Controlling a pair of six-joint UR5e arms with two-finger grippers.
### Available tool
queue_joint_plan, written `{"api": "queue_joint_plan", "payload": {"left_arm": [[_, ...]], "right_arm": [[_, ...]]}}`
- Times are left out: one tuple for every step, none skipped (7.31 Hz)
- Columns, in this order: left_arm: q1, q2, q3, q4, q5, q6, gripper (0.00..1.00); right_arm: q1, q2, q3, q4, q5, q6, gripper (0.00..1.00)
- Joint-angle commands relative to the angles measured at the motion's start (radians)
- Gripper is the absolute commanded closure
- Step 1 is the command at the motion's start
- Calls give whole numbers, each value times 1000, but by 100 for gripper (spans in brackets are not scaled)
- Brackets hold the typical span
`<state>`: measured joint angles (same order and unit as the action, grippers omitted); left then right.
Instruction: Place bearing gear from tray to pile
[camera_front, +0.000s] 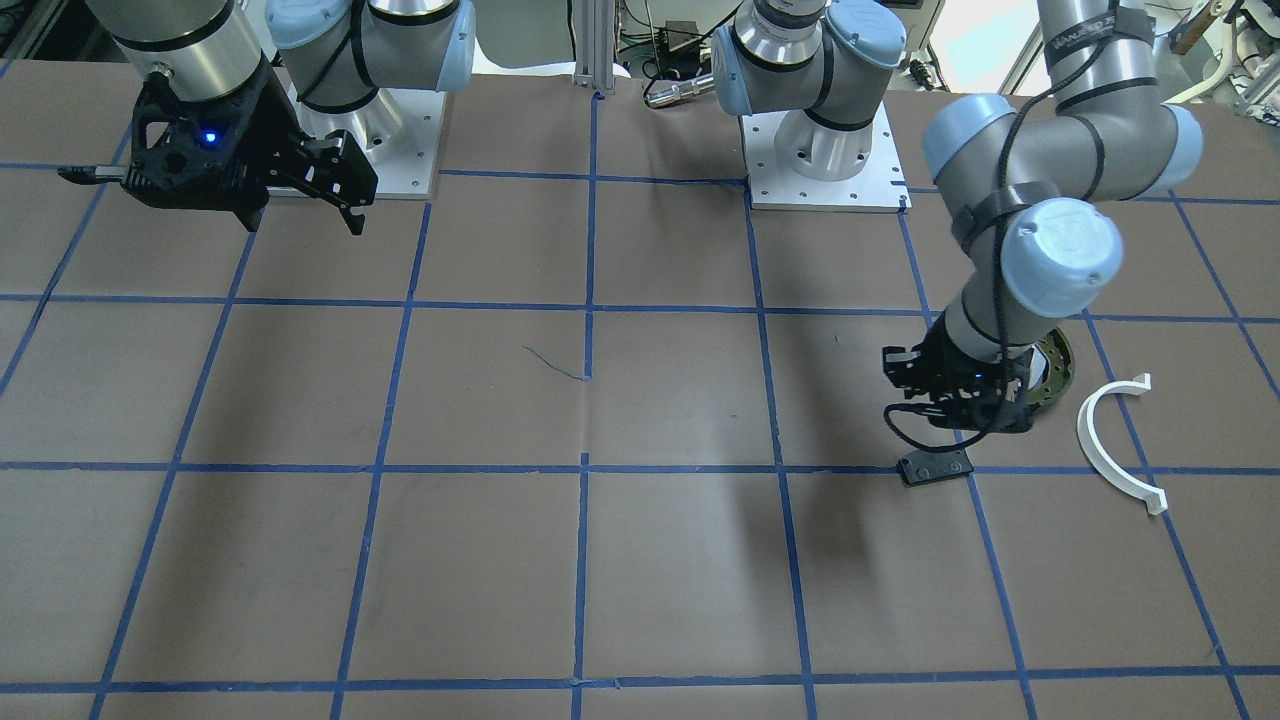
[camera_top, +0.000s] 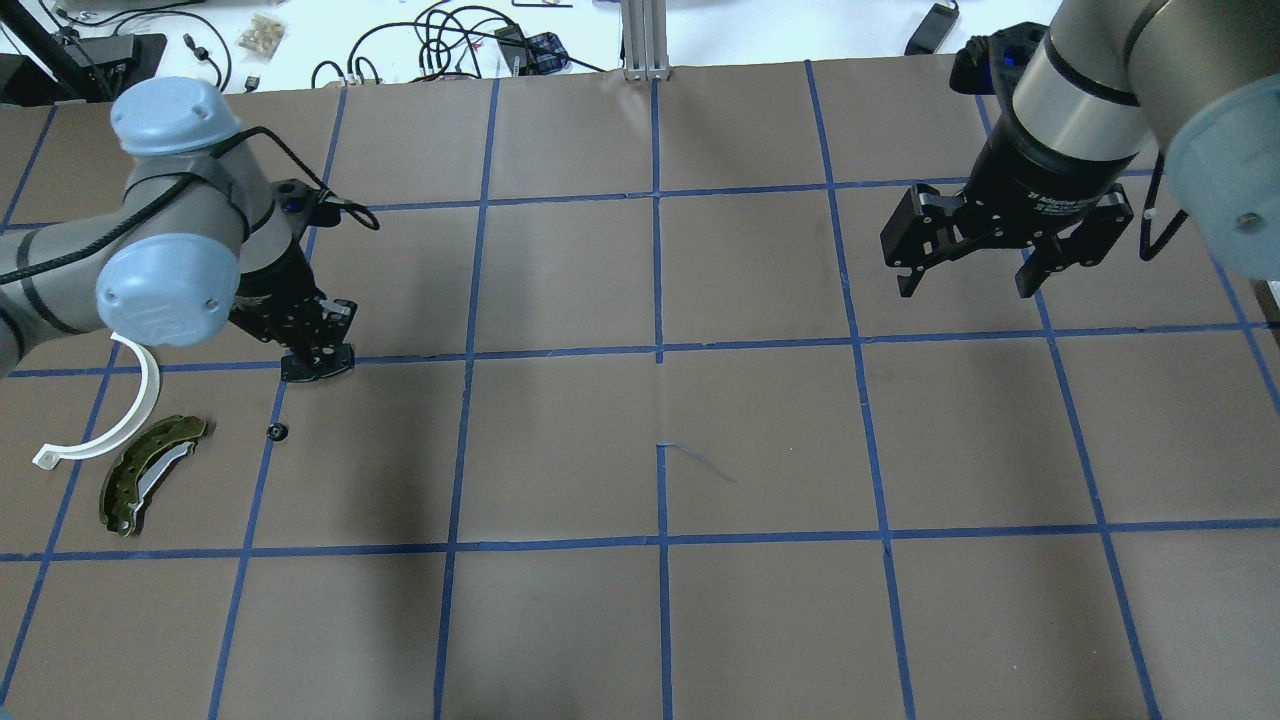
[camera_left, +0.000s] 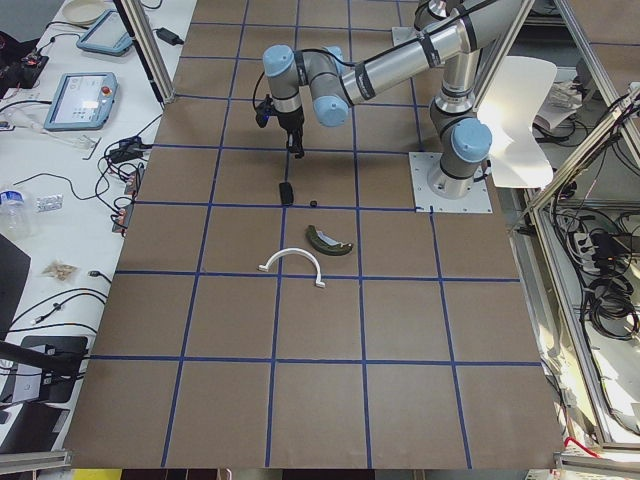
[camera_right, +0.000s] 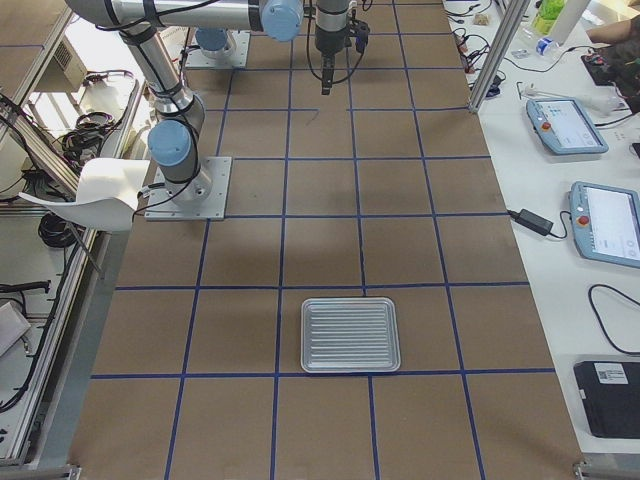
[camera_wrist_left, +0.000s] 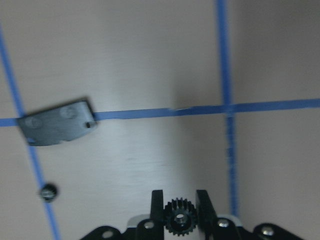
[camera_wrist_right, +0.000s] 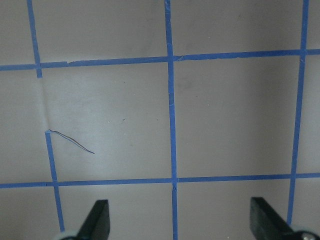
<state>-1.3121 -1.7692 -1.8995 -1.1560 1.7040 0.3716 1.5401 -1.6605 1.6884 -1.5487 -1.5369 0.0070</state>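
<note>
"Status?"

"Fine: the left claw (camera_wrist_left: 180, 200) pinches the bearing gear (camera_wrist_left: 180, 223) above the table (camera_wrist_left: 150, 75). In the wrist view the black plate (camera_wrist_left: 55, 122) lies at ten o'clock; the nine o'clock speck (camera_wrist_left: 48, 191) is perhaps another gear."

"Advice?"

"Lower close beside the plate, open slowly. Meanwhile the right claw (camera_top: 965, 272) hangs spread."

Overhead: behind the robot, we look forward and down on the table (camera_top: 760, 620).
Front-facing: opposite side, steeply down, robot's base (camera_front: 822, 165) at 12 o'clock.
Side views: table's ends, far off.
Wrists: close, downward; left shares the black plate (camera_wrist_left: 55, 124) with overhead.
</note>
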Motion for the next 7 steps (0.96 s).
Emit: {"api": "queue_joint_plan", "payload": {"left_arm": [[179, -16, -93, 171, 3, 208, 100], [191, -16, -140, 191, -6, 193, 100], [191, -16, -197, 304, -36, 135, 100], [192, -22, -231, 379, -35, 141, 100], [195, -26, -228, 383, -32, 153, 100], [195, -32, -227, 384, -37, 155, 100], [197, -29, -225, 384, -37, 156, 100]], "right_arm": [[0, -1, 10, 1, 9, 10, 0], [0, -1, 14, -1, 6, 10, 0], [0, -1, 14, 1, 12, 10, 0], [0, -1, 14, -1, 15, 8, 0], [0, -2, 13, 1, 15, 8, 0], [0, -1, 14, -1, 9, 8, 0], [0, -1, 14, 1, 1, 7, 0]]}}
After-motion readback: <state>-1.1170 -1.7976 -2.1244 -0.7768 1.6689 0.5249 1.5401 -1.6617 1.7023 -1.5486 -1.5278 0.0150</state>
